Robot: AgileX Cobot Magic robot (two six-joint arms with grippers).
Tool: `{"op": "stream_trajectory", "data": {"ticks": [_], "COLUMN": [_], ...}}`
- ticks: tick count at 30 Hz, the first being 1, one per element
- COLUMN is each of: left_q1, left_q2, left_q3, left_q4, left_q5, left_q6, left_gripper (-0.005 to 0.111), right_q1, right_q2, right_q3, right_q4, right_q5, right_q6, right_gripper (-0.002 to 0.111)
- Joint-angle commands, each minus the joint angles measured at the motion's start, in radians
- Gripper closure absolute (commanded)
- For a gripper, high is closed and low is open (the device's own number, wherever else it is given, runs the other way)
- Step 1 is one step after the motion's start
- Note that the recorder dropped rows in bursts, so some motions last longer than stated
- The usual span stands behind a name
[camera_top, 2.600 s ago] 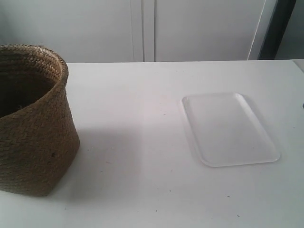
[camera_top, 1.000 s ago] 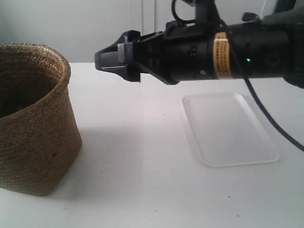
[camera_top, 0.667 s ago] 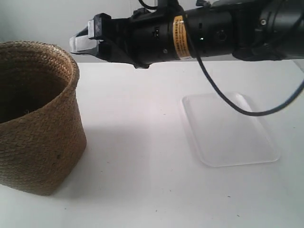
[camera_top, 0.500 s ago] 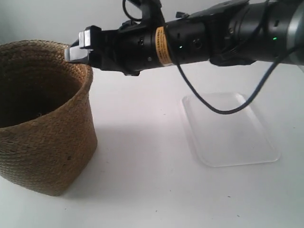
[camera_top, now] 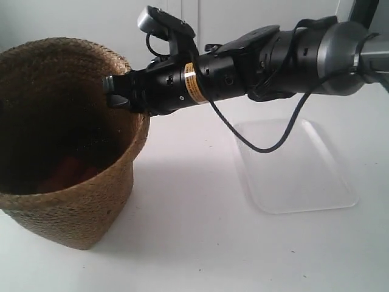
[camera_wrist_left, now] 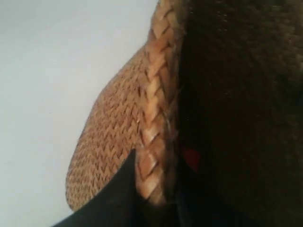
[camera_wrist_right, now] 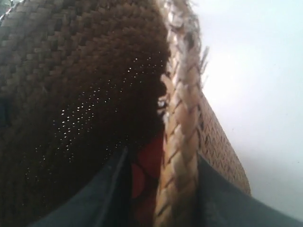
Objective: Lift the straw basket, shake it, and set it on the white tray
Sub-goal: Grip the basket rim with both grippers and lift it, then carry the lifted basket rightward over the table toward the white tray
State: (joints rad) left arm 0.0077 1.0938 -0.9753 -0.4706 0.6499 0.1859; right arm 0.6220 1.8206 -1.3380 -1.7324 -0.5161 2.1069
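Note:
The straw basket [camera_top: 79,207] fills the exterior view's left, tipped so its dark inside shows. The arm at the exterior view's right reaches across to its braided rim; the right wrist view shows this is my right gripper [camera_top: 120,92]. In that wrist view my right gripper [camera_wrist_right: 161,189] straddles the rim of the basket [camera_wrist_right: 180,142], outer finger against it and a gap on the inner side. In the left wrist view my left gripper [camera_wrist_left: 154,191] is shut on the rim of the basket [camera_wrist_left: 111,137]. The white tray [camera_top: 292,164] lies flat at the right.
Something red-orange [camera_top: 65,171] lies low inside the basket. A black cable [camera_top: 267,143] hangs from the arm over the tray's far-left part. The white table [camera_top: 194,243] runs back to pale cabinet doors [camera_top: 243,18].
The basket has shifted right, risen and tipped toward the camera. The arm from the right has swung left and down until its gripper stands over the basket's rim.

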Motion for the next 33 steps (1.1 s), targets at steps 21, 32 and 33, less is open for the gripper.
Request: {"op": "stream_trajectory", "data": {"ticks": [21, 32, 33], "left_q1": [-0.394, -0.449, -0.471], "left_q2": [-0.767, -0.704, -0.704], "left_q3": [0.543, 0.655, 0.586], "left_q4": [-0.358, -0.402, -0.371], "left_q5": [-0.530, -0.727, -0.704], "left_q6": [0.334, 0.391, 0.391], "left_gripper": [0.107, 0.107, 0.107], "right_q1": [0.250, 0.407, 0.419], "right_q2": [-0.839, -0.876, -0.908], "right_q3": [0.657, 0.900, 0.862], "right_q4": [-0.012, -0.012, -0.012], "right_q5": [0.622, 0.945, 0.900], "right_q6": [-0.205, -0.121, -0.152], "right_gripper": [0.108, 0.108, 0.108]}}
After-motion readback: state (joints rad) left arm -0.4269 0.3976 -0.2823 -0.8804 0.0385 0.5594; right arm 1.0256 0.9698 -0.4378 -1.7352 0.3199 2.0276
